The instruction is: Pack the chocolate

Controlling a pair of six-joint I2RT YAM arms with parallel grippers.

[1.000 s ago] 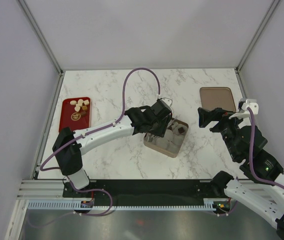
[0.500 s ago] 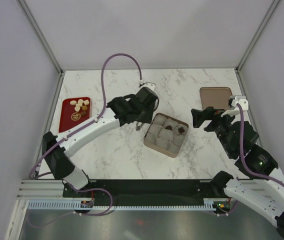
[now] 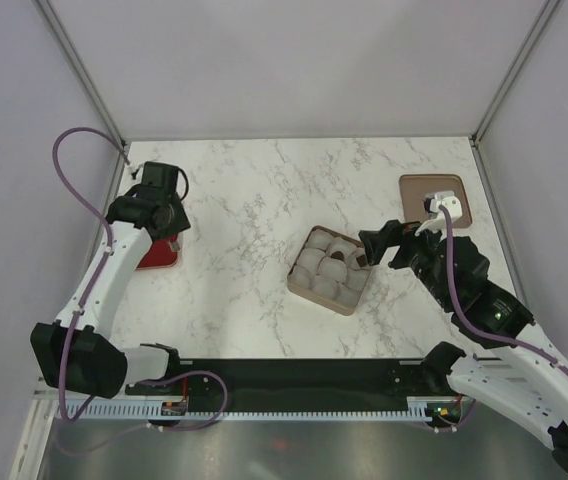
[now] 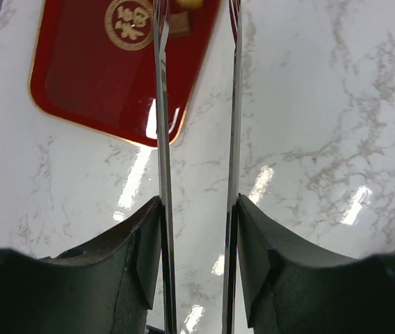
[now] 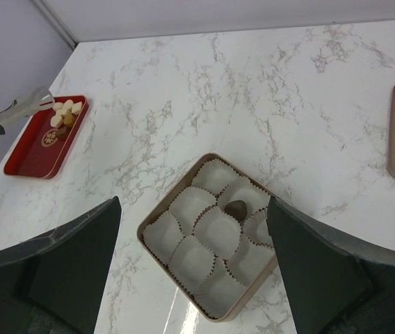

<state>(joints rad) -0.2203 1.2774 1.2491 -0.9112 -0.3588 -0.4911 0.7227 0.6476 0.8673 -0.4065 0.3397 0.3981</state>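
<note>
**Top external view: your left gripper is at the red tray, and two dark pieces sit in the box**

Top external shows you the marble table (image 3: 264, 190) with both arms reaching out over it. Your left arm (image 3: 104, 275) stretches to the far left side. Your right arm (image 3: 464, 290) angles in toward the middle.

The square tan box (image 3: 304, 288) lies near the table's centre. Its lid (image 3: 419, 190) lies flat, well apart, at the far right. The red tray (image 4: 93, 76) lies by the left edge, and you see only its near end below the left gripper (image 3: 162, 222).

Your right gripper (image 3: 367, 250) hangs just beside the box's right corner. In its wrist view the jaws stand wide apart with nothing between them, framing the box.

Your left gripper's thin fingers (image 4: 161, 139) run parallel with a narrow gap. Tray and marble show through that gap, and nothing is clamped along the length you can see. The tips run out of the top of that view.

White paper cups (image 5: 190, 205) fill the box. Two dark chocolates sit in cups toward the box's right side.

The pale chocolates (image 5: 65, 111) cluster at the tray's far end, close to the left fingertips. A brown square piece (image 4: 180, 24) lies on the tray, seen between the fingers.
</note>
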